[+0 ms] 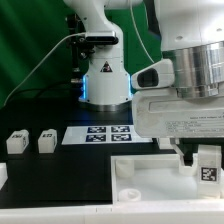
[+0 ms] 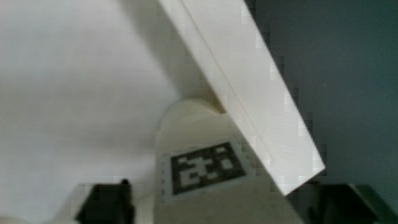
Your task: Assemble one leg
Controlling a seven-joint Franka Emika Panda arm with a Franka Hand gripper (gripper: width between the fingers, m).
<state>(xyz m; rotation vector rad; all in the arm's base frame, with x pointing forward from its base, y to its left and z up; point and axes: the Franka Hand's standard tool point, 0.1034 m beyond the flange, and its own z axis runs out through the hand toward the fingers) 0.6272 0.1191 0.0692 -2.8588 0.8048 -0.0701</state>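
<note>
My gripper is closing on a leg, a short white post with a black-and-white tag. The leg stands upright at the right end of the large white square tray. In the wrist view the leg sits between the two dark fingers, with the tray's face and its edge behind. Two more legs stand on the table at the exterior view's left. Another white part is cut off at the left edge.
The marker board lies flat in the middle, behind the tray. The arm's base stands behind it. A cable hangs at the back left.
</note>
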